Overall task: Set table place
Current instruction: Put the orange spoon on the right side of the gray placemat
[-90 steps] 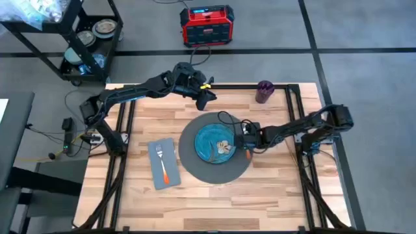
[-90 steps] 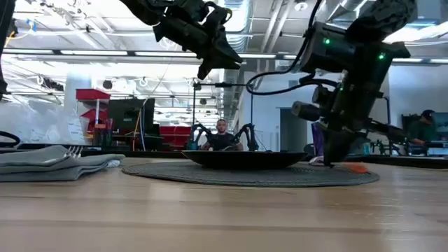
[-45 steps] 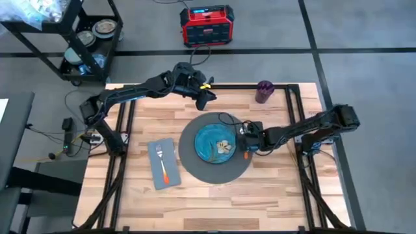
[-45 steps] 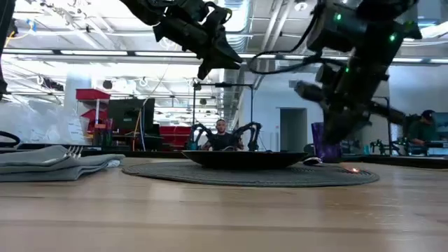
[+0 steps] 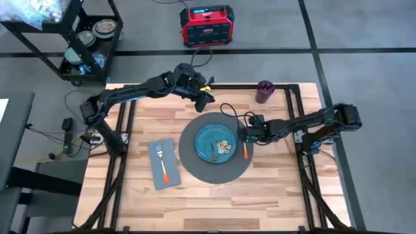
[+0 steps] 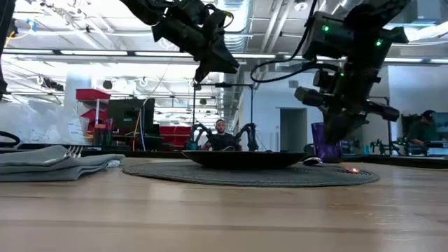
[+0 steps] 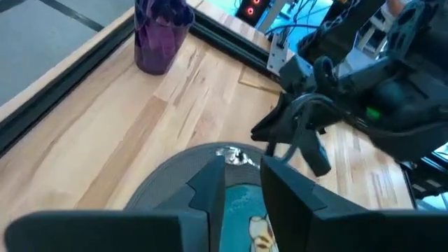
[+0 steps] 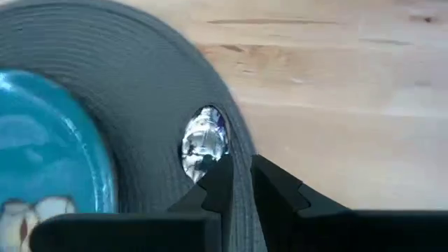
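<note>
Workshop floor around light wood desk (image 5: 195, 195). Round grey mat (image 5: 214, 170) at desk centre, blue-green plate (image 5: 214, 144) on it. Spoon (image 5: 245, 149) on mat just right of plate, orange handle, shiny bowl. Napkin (image 5: 162, 162) with fork (image 5: 162, 163) left of mat; purple cup (image 5: 264, 91) behind mat, near desk's back edge. Right gripper (image 5: 247, 134) above spoon, fingers near-closed, empty. Left gripper (image 5: 204, 100) hovering behind mat, fingers nearly together, empty. Spoon likely light, stiff, slippery; best taken by handle.

Blue-green patterned plate (image 5: 215, 144) on a dark grey mat (image 5: 198, 167) — orange-handled spoon (image 5: 245, 149), purple cup (image 5: 264, 91).
</note>
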